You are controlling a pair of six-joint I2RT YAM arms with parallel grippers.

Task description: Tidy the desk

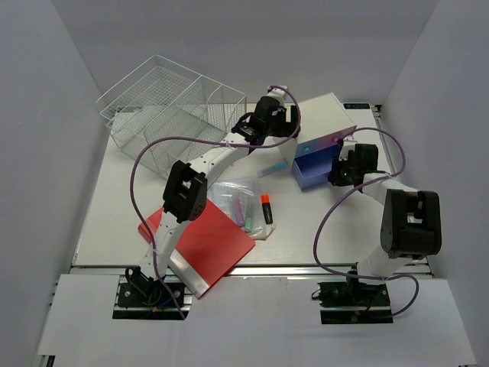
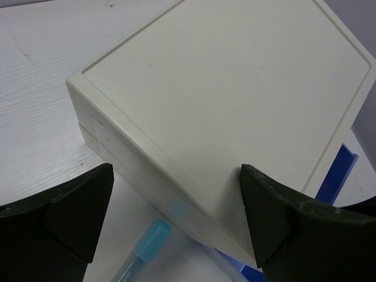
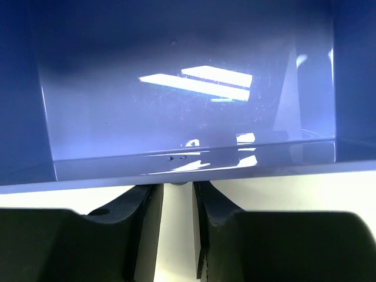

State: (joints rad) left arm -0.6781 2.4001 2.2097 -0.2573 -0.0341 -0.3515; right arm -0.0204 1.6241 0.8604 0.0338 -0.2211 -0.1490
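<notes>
Desk (image 1: pixel 114 222) with a white drawer box (image 2: pixel 223 106); left gripper (image 2: pixel 176 179) hovered wide open over it, right gripper (image 3: pixel 177 197) pinched narrowly on the front edge of the pulled-out blue drawer (image 3: pixel 176 88).

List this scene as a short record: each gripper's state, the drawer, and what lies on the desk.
left gripper: open, over the white drawer box
right gripper: closed at the front edge of the blue drawer
blue drawer state: pulled out, nothing visible inside
desk items: wire basket, red folder, clear bag of highlighters, orange highlighter, light blue pen
</notes>
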